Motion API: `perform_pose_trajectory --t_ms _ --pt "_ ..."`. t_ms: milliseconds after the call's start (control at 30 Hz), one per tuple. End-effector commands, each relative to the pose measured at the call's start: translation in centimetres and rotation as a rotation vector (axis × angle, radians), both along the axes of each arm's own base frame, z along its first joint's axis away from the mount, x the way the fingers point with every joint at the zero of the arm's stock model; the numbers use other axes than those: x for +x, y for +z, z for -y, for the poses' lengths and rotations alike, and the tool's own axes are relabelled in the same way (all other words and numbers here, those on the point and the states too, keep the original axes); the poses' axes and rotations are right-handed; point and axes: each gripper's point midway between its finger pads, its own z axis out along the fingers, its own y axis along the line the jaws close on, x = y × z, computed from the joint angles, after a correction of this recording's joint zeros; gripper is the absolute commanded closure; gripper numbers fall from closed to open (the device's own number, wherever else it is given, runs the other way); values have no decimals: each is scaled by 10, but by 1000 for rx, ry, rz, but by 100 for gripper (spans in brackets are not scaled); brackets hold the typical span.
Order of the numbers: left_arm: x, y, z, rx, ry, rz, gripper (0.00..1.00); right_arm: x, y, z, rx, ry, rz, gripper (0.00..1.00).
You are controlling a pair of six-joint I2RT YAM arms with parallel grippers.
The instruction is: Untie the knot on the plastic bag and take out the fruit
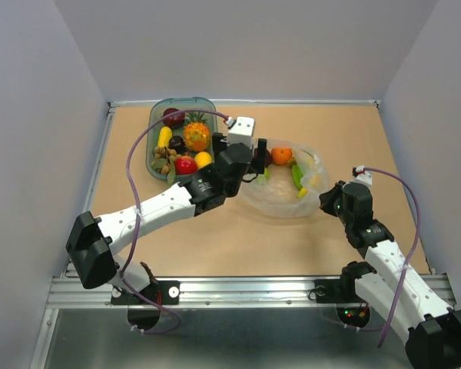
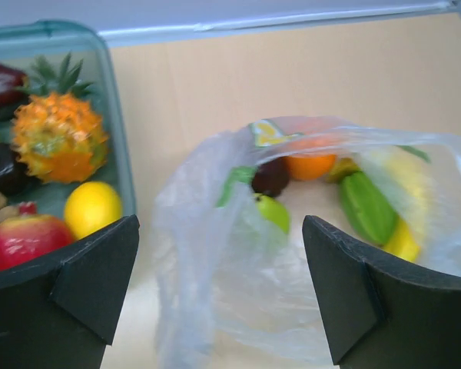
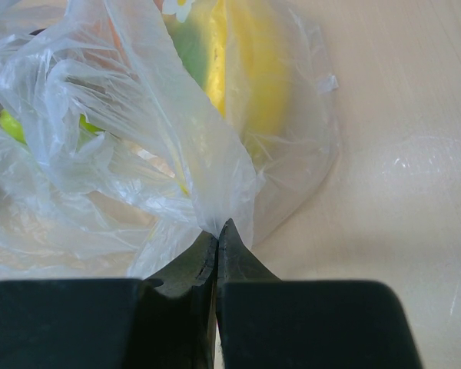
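Observation:
The clear plastic bag [image 1: 280, 201] lies on the table right of centre with its mouth open; no knot shows. Inside it are an orange [image 1: 281, 156], green pieces [image 1: 296, 177] and a yellow banana [image 1: 313, 182]. My left gripper [image 1: 261, 160] is open at the bag's left rim. In the left wrist view the gripper [image 2: 219, 296] has bag plastic [image 2: 207, 231] between its spread fingers, not pinched, with the orange [image 2: 311, 165] and a green piece [image 2: 366, 207] beyond. My right gripper [image 1: 325, 201] is shut on the bag's right edge. In the right wrist view the gripper [image 3: 217, 231] pinches a fold of plastic [image 3: 207, 154].
A green-tinted tray [image 1: 155, 115] stands at the back left, close beside my left arm. It holds a pineapple [image 1: 197, 135], a lemon [image 1: 203, 159], a red apple [image 1: 186, 164] and other toy fruit. Grey walls enclose the table on three sides.

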Motion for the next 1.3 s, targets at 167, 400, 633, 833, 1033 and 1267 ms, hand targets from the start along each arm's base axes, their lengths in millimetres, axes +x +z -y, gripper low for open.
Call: perform_pose_trajectory --t_ms 167,400,633,833,1033,1267 --pt "-21 22 80 25 -94 77 18 3 3 -2 4 5 33 100" --pt "1 -25 127 116 -127 37 21 2 4 -3 5 3 40 100" --pt "37 -52 126 123 -75 12 20 2 4 -4 6 6 40 100" --pt "62 -78 113 146 -43 -29 20 1 3 -4 5 4 37 100" --pt "78 -105 94 163 -3 -73 19 2 3 -4 6 5 36 100" --pt "75 -137 84 162 -13 -141 19 2 1 -4 3 4 33 99"
